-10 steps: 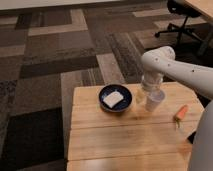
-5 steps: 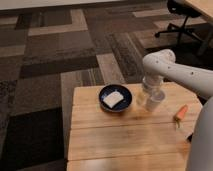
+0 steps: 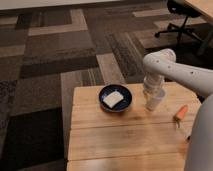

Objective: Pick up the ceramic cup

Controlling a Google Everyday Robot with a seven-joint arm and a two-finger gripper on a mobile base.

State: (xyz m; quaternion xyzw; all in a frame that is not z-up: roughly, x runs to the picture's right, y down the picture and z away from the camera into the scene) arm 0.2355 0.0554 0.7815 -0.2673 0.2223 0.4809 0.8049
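I am holding my gripper (image 3: 152, 95) over the ceramic cup (image 3: 154, 100), beside the blue bowl (image 3: 115, 97).

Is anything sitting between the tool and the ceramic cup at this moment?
A clear plastic cup does. The tool is directly above the ceramic cup. The blue bowl sits off to one side on the wooden table, and the orange carrot on the other.

Patchwork grey and brown carpet tiles (image 3: 60, 55), slatted wooden table (image 3: 125, 135), office chair (image 3: 182, 20) at rear, claw (image 3: 152, 95) over table.
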